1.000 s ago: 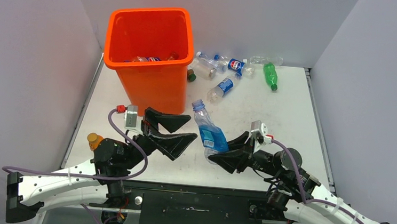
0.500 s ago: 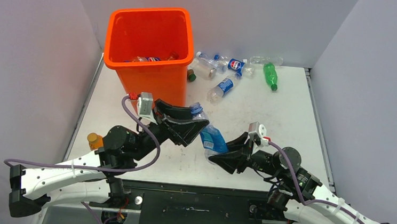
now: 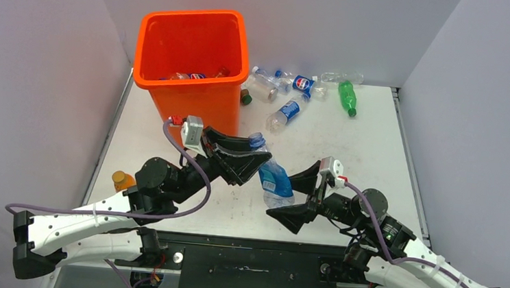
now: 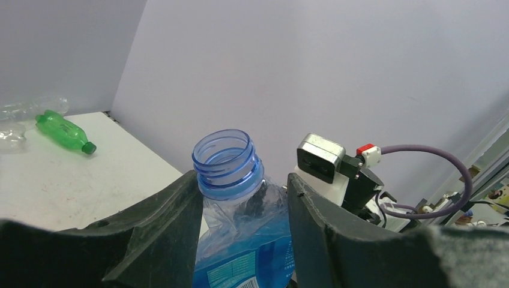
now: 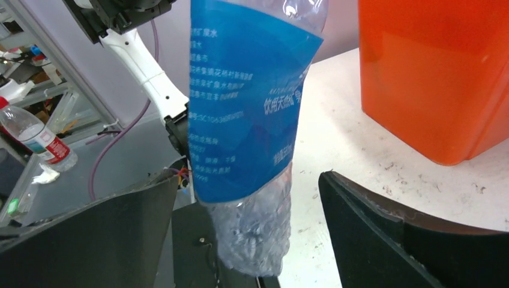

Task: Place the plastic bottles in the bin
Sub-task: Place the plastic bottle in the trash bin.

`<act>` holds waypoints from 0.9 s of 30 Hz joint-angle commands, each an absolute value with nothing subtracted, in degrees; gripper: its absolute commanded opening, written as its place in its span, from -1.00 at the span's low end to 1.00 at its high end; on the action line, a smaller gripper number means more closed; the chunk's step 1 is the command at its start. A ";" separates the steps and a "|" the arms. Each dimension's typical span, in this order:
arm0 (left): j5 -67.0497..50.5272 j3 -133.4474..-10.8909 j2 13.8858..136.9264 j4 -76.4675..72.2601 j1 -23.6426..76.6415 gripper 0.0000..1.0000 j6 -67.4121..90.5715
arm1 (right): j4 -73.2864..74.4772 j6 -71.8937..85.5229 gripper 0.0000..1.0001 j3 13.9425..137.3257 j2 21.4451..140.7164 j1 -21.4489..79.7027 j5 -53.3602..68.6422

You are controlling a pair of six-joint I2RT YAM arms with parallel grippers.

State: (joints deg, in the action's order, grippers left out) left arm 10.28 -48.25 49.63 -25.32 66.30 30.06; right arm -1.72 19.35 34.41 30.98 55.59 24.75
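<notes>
A blue-tinted bottle (image 3: pixel 275 180) with a blue label hangs tilted above the table's front middle. My left gripper (image 3: pixel 257 150) is shut on its open neck; in the left wrist view the neck (image 4: pixel 228 174) sits between the fingers of that gripper (image 4: pixel 243 180). My right gripper (image 3: pixel 279 197) stands open around the bottle's crumpled bottom, and its wrist view shows the bottle (image 5: pixel 240 108) hanging free of both fingers of the gripper (image 5: pixel 249 180). The orange bin (image 3: pixel 186 104) stands at the back left with several bottles inside (image 3: pixel 189 77).
Loose bottles lie behind and right of the bin: a green one (image 3: pixel 347 96), a blue-labelled clear one (image 3: pixel 288 112) and a cluster (image 3: pixel 271 83). A squat orange bottle (image 3: pixel 121 178) stands at the table's left edge. The bin's wall (image 5: pixel 432 78) is close to the left gripper.
My left gripper moved right and closed on the bottle's neck. My right gripper, which had been holding the bottle's lower body, opened and let go.
</notes>
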 commanded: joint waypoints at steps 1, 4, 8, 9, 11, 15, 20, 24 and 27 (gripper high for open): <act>10.55 -53.81 48.15 -24.45 66.27 -1.00 24.92 | -0.44 20.35 0.79 38.79 28.09 56.03 23.26; 13.48 -58.56 46.78 -20.81 66.18 -1.00 18.27 | 4.11 20.03 0.79 42.72 27.18 56.00 21.94; 17.82 -67.22 46.94 -15.18 65.86 -1.00 6.22 | 8.72 18.79 0.79 45.06 24.77 55.93 14.35; 19.16 -69.80 47.53 -13.56 65.69 -1.00 2.50 | 9.27 18.50 0.79 44.57 23.89 55.94 11.57; 22.83 -75.75 49.22 -11.09 65.30 -1.00 -6.24 | 9.66 18.70 0.79 42.49 22.48 55.98 5.60; 34.75 -81.91 53.81 -14.66 62.94 -1.00 -22.03 | 7.60 20.37 0.79 36.15 20.75 55.94 -3.70; 31.09 -89.46 60.45 -15.94 47.16 -1.00 -20.20 | 8.66 24.58 0.79 31.67 21.01 55.98 -18.87; 20.07 -95.93 69.21 -9.42 30.41 -1.00 -4.73 | 10.52 30.04 0.79 29.86 20.61 55.98 -28.72; 13.49 -98.31 75.49 -8.55 22.71 -1.00 5.96 | 10.44 33.75 0.79 28.07 18.67 55.90 -31.38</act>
State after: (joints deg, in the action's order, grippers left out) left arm 23.64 -95.09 68.05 -13.21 31.05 -8.75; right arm 11.33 27.46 29.34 20.93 55.59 -20.95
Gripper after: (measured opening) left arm 0.391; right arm 0.898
